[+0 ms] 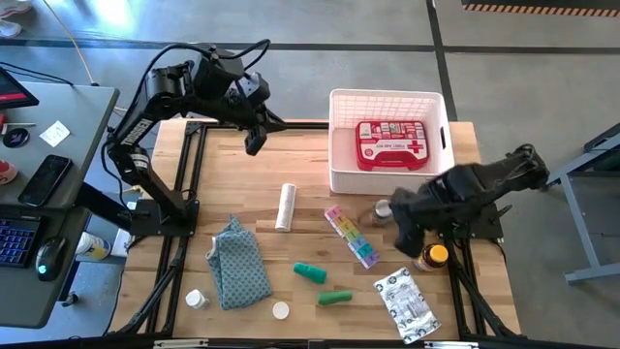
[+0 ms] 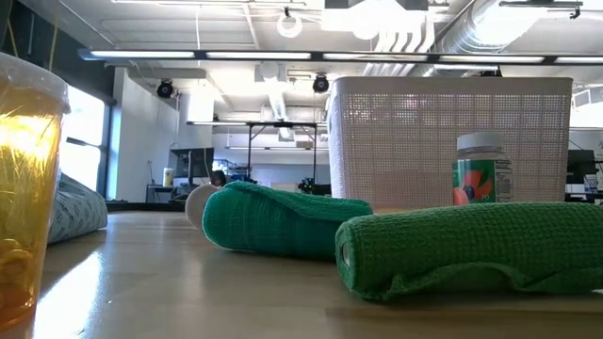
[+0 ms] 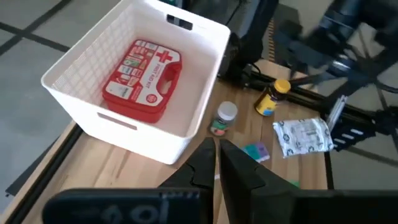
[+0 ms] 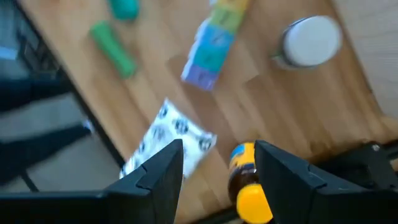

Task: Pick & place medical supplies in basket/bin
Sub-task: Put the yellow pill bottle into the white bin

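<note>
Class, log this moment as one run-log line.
bin: first-aid case inside | right hand: open above yellow-capped bottle | left hand: nearly shut, empty

The red first-aid case (image 1: 391,143) is lying flat inside the white bin (image 1: 341,178). On the table are lying a rainbow pill organizer (image 1: 352,236), two green tubes (image 1: 310,272), a white roll (image 1: 285,206), a silver-white packet (image 1: 407,304) and a yellow-capped amber bottle (image 1: 433,257).

My left gripper (image 1: 255,142) hangs over the table's (image 1: 300,160) far edge, left of the bin (image 1: 387,179), which holds the first-aid case (image 1: 391,143). My right gripper (image 4: 219,163) is above the yellow-capped bottle (image 4: 245,186), to the right of the pill organizer (image 1: 353,236).
</note>
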Robot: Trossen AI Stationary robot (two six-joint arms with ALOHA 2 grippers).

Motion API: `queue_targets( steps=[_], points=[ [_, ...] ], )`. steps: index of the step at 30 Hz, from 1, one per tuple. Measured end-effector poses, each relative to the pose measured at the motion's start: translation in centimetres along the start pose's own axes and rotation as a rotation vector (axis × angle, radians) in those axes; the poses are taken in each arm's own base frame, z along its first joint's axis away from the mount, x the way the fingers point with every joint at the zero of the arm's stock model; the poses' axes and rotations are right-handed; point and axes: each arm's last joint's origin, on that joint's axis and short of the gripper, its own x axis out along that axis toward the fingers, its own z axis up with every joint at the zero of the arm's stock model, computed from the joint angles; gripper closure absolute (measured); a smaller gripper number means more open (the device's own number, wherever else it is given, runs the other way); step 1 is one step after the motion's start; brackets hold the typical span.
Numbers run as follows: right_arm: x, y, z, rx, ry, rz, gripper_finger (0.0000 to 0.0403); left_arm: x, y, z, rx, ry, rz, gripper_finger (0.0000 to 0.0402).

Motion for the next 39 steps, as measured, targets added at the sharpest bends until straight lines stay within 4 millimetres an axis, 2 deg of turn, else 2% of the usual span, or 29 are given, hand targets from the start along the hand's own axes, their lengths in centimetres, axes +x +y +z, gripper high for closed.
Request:
queue_targets(
  steps=[8,13,15,19,25,29,33,39],
  points=[
    [-0.1,2.5,-4.6,-0.291,0.037,0.026,0.0214,0.0,-0.1,0.5,-0.110,-0.051,0.007,0.0344],
    [-0.1,3.2,-7.5,-0.477,0.045,0.030,0.0199,0.2,-1.2,0.2,-0.131,-0.048,0.037,0.0344],
    [0.6,2.5,-8.7,-0.521,0.067,0.011,0.0185,0.2,-2.0,0.0,-0.138,-0.051,0.050,0.0344],
    [2.1,-0.4,-10.5,-0.510,0.133,-0.033,0.0156,0.3,-3.5,-0.2,-0.159,-0.054,0.040,0.0344],
    [3.2,-4.3,-11.6,-0.456,0.177,-0.012,0.0133,0.8,-5.3,-0.6,-0.121,-0.054,0.044,0.0344],
    [4.2,-5.0,-11.8,-0.440,0.161,0.023,0.0126,0.9,-5.4,-0.6,-0.116,-0.051,0.045,0.0344],
    [5.5,-4.8,-11.8,-0.442,0.143,0.031,0.0120,0.8,-5.3,-0.6,-0.113,-0.054,0.049,0.0344],
    [8.0,-5.1,-12.0,-0.404,0.131,-0.033,0.0118,0.8,-5.2,-0.6,-0.088,-0.063,0.078,0.0344]
  ],
)
